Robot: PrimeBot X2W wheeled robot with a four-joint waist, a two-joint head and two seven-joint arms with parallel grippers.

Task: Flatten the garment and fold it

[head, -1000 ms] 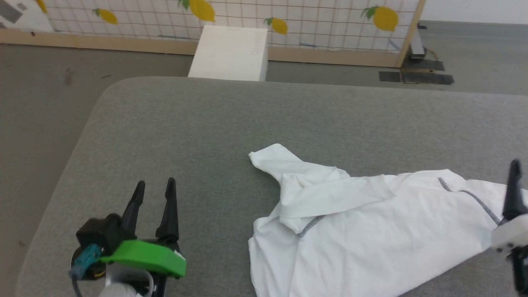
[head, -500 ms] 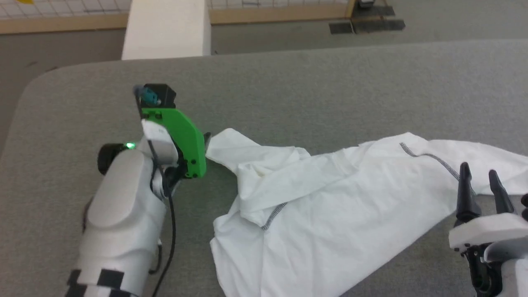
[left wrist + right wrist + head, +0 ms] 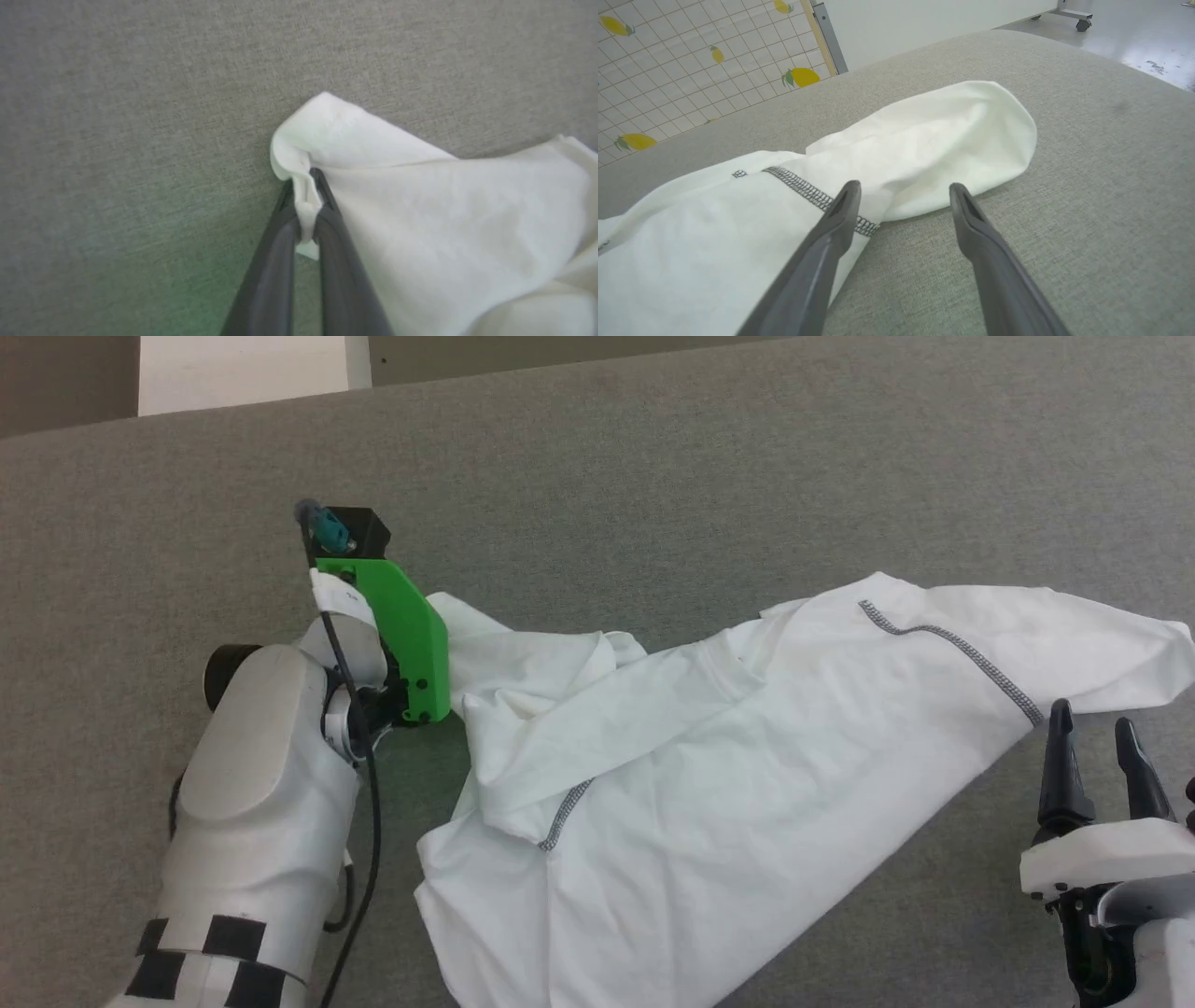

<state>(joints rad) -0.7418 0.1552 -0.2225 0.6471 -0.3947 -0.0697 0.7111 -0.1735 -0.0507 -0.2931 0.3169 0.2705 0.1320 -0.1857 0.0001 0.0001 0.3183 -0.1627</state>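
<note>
The garment [image 3: 728,803] is laid crumpled on the counter [image 3: 653,476], its 9 o'clock corner clamped in the closed left tool [image 3: 303,186]. The open, empty right tool [image 3: 1088,728] is held at its 4 o'clock.

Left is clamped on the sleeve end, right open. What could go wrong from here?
The left gripper pinches only a thin edge fold of the T-shirt; pulling may slip it free. The right gripper is open, so a one-sided pull could drag the bunched T-shirt instead of flattening it.
</note>
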